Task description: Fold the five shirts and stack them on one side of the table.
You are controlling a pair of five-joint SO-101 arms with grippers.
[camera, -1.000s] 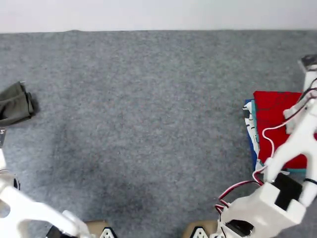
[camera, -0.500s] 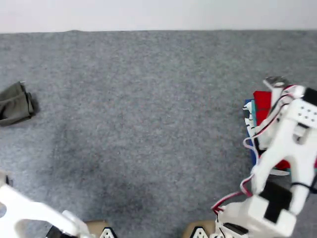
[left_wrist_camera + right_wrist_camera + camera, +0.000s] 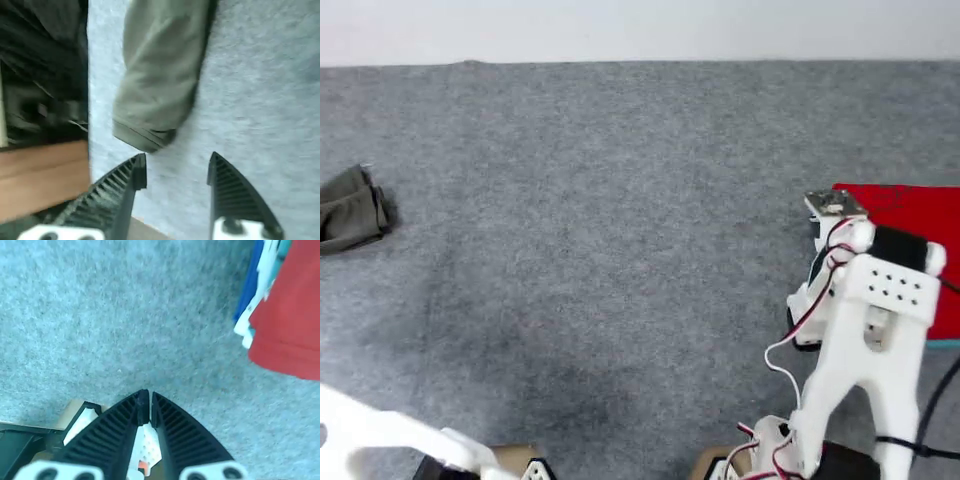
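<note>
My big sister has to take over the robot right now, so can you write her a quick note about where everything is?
Left gripper: open, empty, near the green shirt.
Right gripper: shut, empty, beside the stack.
Things: green shirt bunched at the table's left edge; red shirt tops the folded stack at the right edge.
Done: the stack; its count is unclear.
Left: fold the green shirt and add it.
</note>
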